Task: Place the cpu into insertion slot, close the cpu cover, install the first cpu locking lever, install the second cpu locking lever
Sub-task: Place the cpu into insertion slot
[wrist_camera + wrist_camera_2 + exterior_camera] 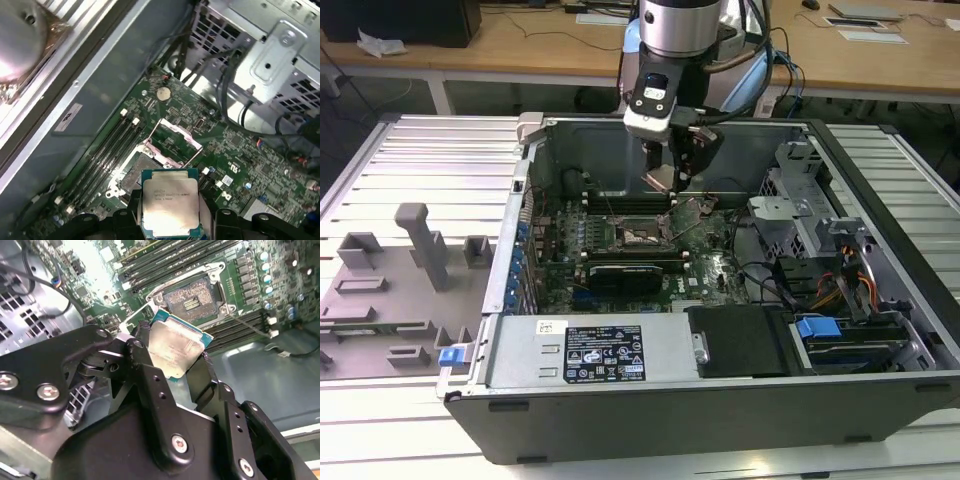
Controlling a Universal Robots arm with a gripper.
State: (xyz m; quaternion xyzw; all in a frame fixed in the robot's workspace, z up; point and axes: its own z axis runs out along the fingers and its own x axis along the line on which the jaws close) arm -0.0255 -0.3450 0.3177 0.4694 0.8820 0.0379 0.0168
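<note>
My gripper [668, 178] hangs inside the open computer case, shut on the cpu [175, 347], a flat square chip with a pale metal top and green edge. The black fingers [145, 372] pinch two opposite sides of the cpu [170, 200] in both wrist views. The chip hovers above and slightly beside the insertion slot [136, 172], whose shiny contact field [192, 300] lies bare on the green board [638, 236]. The cpu cover [175, 142] stands swung up from the slot's right side. A thin wire lever [250, 322] sticks out beside the socket.
Long black memory slots [107, 150] flank the socket. A black graphics card [625, 272] lies in front of it, a metal drive cage [800, 200] and cables [840, 290] to the exterior view's right. Grey fixtures [410, 270] stand outside the case.
</note>
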